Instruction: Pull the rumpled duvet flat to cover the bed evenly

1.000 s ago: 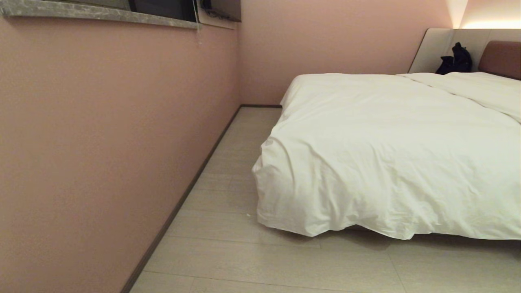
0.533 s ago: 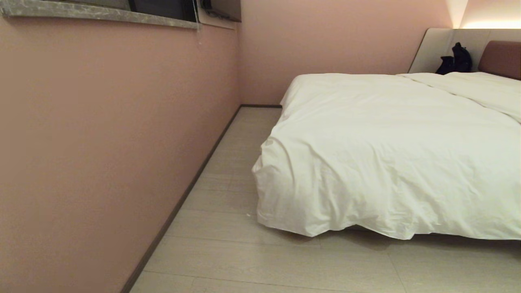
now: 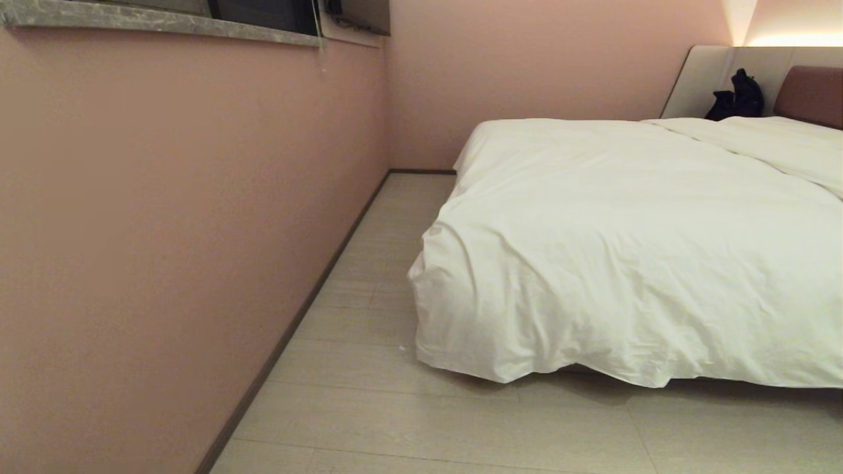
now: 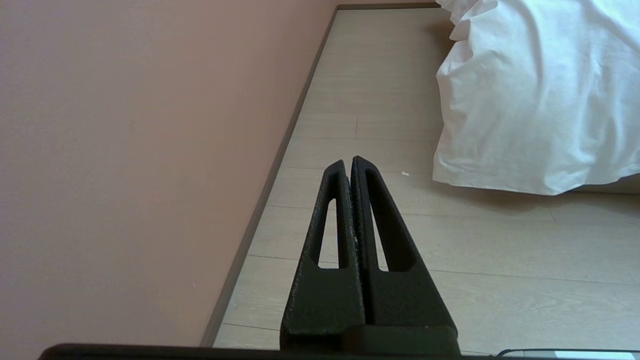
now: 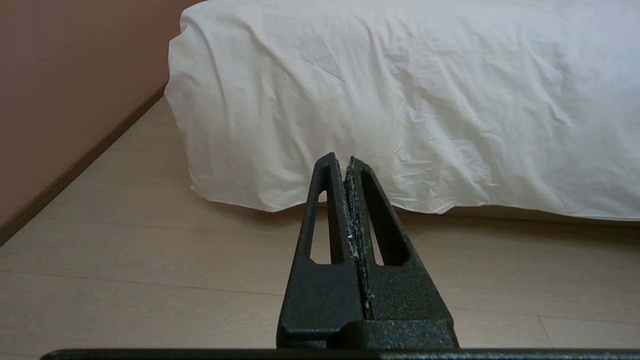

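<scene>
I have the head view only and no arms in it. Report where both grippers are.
Observer: The left gripper is shut, above the floor beside the pink wall.
Operator: Report the right one.
Observer: The right gripper is shut too, aimed at the duvet hanging over the bed's near end, not touching it.
Operator: Check under that hem.
Observer: The right wrist view shows a dark gap between the hem and the floor.
</scene>
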Available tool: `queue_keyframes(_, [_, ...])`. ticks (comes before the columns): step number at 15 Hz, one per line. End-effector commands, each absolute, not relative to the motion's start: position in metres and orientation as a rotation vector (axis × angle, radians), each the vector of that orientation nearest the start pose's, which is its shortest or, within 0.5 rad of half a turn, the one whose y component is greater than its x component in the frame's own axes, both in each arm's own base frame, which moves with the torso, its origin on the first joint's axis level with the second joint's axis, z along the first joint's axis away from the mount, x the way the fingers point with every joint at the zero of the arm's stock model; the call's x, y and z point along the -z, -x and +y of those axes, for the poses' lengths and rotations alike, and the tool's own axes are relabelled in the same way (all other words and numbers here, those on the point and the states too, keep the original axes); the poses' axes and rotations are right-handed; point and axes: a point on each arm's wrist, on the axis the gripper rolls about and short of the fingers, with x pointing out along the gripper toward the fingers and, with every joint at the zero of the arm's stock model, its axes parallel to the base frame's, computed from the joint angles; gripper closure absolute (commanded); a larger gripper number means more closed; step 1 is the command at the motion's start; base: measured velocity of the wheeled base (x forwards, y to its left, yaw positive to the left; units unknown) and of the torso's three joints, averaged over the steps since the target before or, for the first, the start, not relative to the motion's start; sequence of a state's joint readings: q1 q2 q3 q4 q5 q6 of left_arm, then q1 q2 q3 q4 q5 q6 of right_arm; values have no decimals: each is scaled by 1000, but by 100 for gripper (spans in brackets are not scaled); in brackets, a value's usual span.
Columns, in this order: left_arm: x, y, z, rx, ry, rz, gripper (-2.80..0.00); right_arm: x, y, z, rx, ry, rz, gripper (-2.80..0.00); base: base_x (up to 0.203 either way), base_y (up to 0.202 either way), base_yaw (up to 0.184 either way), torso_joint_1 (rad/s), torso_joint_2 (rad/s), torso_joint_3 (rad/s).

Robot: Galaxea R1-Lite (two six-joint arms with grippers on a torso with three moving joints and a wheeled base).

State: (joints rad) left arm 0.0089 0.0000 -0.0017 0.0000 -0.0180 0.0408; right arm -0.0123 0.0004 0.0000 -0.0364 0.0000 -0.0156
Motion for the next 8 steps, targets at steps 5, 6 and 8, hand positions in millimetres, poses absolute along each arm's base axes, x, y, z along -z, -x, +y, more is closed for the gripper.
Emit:
queue_keyframes(5, [-76,23,-1,9,-40,0,0,-79,23,0,13,14,-37,0,0,0,0,0,0,0])
queue_keyframes(6, [-76,23,-1,8,-40,-2,0,-79,23,0,13,14,-37,0,0,0,0,0,0,0])
queue_keyframes(8, [-76,23,-1,9,-40,-1,0,-79,23,0,13,14,-37,0,0,0,0,0,0,0])
